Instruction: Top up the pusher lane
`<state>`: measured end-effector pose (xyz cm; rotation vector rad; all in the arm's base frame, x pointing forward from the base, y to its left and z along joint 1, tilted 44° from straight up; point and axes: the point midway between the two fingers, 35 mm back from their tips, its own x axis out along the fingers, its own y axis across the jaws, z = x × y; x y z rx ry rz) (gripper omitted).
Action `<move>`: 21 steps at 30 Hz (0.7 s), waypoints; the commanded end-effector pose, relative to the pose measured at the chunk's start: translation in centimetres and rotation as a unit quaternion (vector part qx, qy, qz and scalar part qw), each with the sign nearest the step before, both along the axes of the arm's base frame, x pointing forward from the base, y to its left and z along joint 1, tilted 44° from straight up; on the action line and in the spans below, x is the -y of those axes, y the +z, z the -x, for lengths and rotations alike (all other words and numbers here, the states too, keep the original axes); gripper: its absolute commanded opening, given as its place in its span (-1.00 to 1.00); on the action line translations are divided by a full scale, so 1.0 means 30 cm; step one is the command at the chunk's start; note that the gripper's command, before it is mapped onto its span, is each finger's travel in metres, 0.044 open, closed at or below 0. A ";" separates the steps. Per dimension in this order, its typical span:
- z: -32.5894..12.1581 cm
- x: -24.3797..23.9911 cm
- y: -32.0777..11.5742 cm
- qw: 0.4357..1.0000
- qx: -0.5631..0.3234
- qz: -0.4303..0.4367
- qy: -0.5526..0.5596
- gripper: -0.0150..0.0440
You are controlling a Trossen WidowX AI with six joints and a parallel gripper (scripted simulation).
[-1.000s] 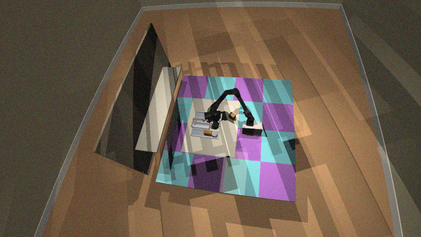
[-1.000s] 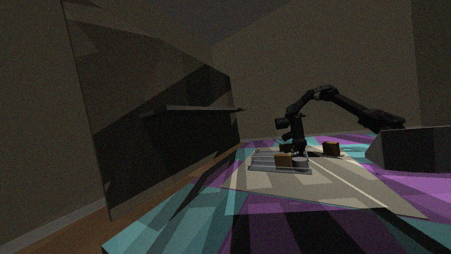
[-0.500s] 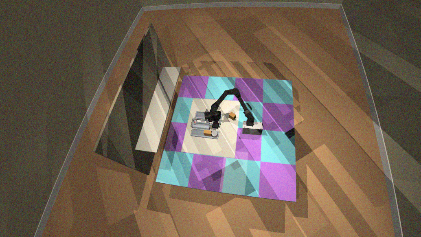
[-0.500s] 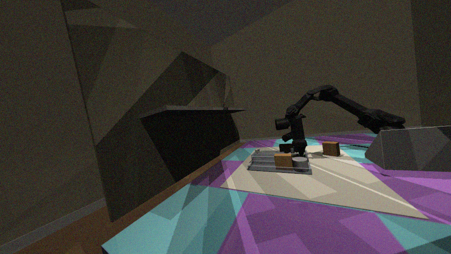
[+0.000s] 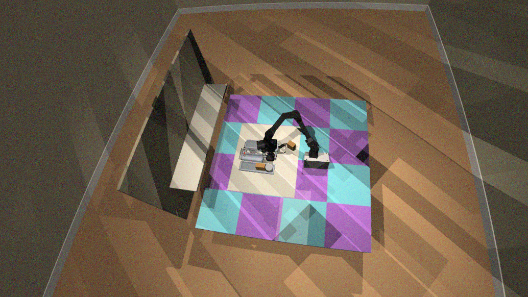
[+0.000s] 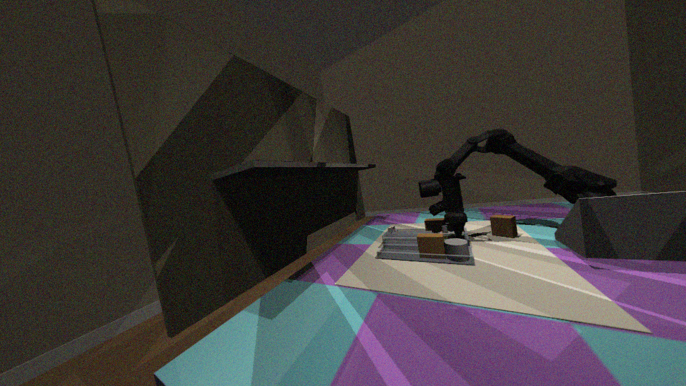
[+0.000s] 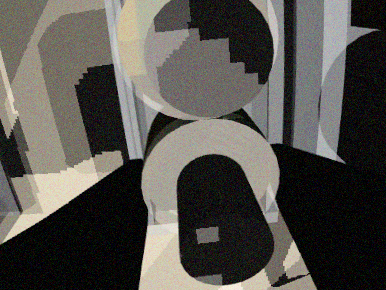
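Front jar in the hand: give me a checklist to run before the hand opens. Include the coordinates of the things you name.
1. Hand (image 5: 270, 156) (image 6: 458, 233) (image 7: 206, 165) has a firm hold on the front jar (image 7: 159, 176): ok, it is shut on it.
2. Old jar (image 7: 210, 92) lines up behind the front jar, between the same lane walls: ok in the wrist view.
3. Front jar stands on the lane floor: cannot tell, its base is hidden.
4. Front jar rests against the low front stop: cannot tell, the contact is hidden.
5. Old jar rests against the pusher plate: cannot tell, no view shows it.
6. Front jar released: not ok, the hand holds it.
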<state>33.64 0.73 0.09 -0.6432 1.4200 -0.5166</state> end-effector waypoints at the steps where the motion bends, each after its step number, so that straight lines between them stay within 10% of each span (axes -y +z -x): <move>1: -0.005 0.004 0.003 1.000 0.006 0.004 0.001 -0.49; 21: 0.006 0.005 0.002 1.000 0.006 0.004 0.001 -0.49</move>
